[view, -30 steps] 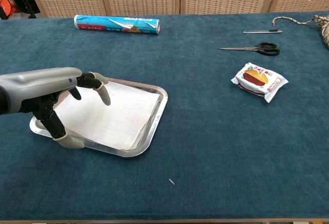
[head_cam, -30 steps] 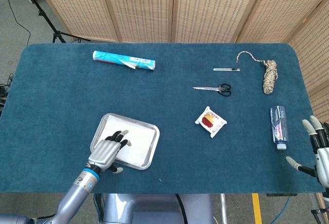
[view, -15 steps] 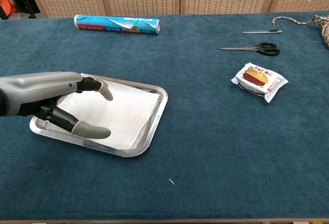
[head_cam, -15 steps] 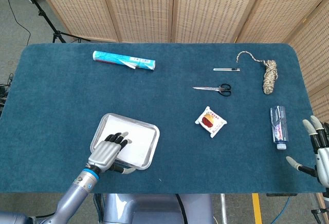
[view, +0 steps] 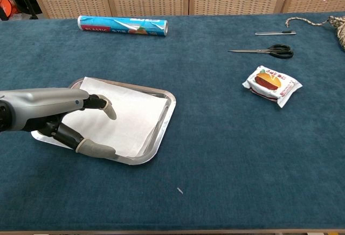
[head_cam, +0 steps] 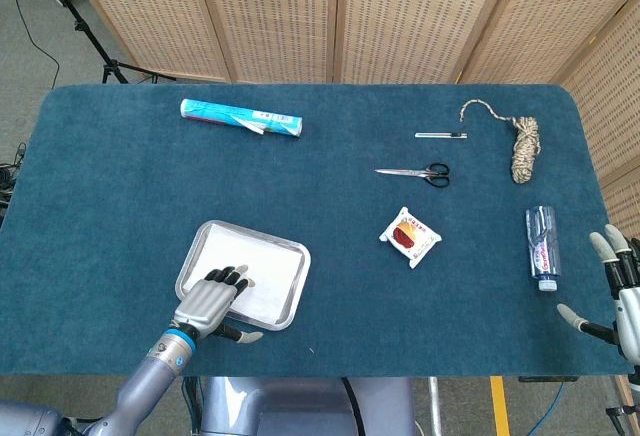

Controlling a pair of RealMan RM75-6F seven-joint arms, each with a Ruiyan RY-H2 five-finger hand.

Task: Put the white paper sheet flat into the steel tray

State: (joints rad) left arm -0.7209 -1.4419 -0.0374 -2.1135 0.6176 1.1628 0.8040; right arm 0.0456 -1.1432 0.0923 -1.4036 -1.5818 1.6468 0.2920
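The white paper sheet (head_cam: 256, 270) (view: 126, 116) lies flat inside the steel tray (head_cam: 296, 286) (view: 166, 115) at the table's near left. My left hand (head_cam: 208, 303) (view: 59, 113) hovers over the tray's near edge, palm down, fingers spread, holding nothing; its thumb (view: 96, 149) juts out over the front rim. Its fingertips (head_cam: 231, 277) hang above the sheet's near part. My right hand (head_cam: 618, 291) stays at the table's near right corner, fingers apart and empty, seen only in the head view.
A plastic wrap roll (head_cam: 241, 119) lies at the far left. Scissors (head_cam: 415, 172), a pen (head_cam: 441, 135) and a rope bundle (head_cam: 522, 144) lie at the far right. A snack packet (head_cam: 411, 237) sits mid-table, and a clear plastic bottle lies near my right hand.
My left hand has drawn back toward the near table edge, uncovering more of the sheet; its thumb swung outward. The right hand has stayed still.
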